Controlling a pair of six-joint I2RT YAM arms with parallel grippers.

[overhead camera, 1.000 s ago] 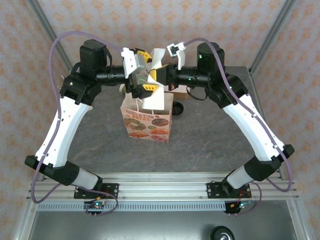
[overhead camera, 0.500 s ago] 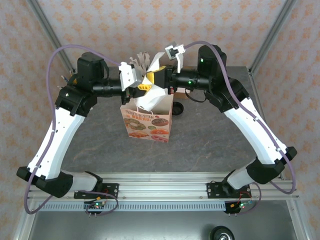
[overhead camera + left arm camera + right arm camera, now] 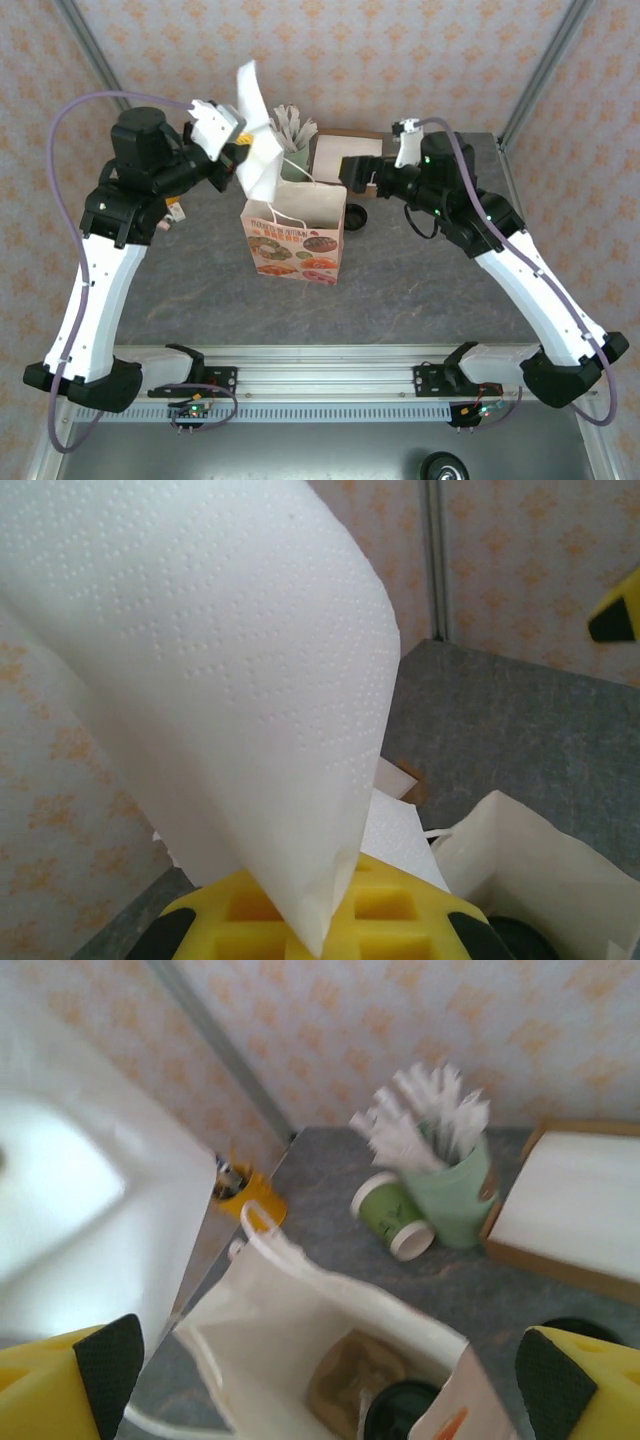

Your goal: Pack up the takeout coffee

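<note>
The left hand (image 3: 238,152) is raised above the table's left side and clenched on a white napkin (image 3: 252,128). The sheet hangs from its yellow fingers (image 3: 330,910) in the left wrist view.

Just right of it a printed paper bag (image 3: 296,238) stands upright with its mouth open. The takeout coffee (image 3: 398,1415) is inside the bag, next to a crumpled brown piece. Its round black lid faces straight up, so its long axis looks vertical; the bag wall hides the cup body.

Behind the bag a pale green cup (image 3: 452,1192) stands upright, stuffed with wrapped white sticks. A lidless green cup (image 3: 394,1216) lies on its side against it, base toward the bag. Right of these is a shallow wooden tray (image 3: 345,152) holding a white stack.

The right hand (image 3: 358,172) hovers just right of the bag's mouth, released. Its fingers (image 3: 62,1385) are spread wide and grasp nothing.

The table (image 3: 200,285) is grey and stone-patterned. Pale wallpaper (image 3: 400,60) with small orange motifs closes the room behind, crossed by slanting metal posts.
</note>
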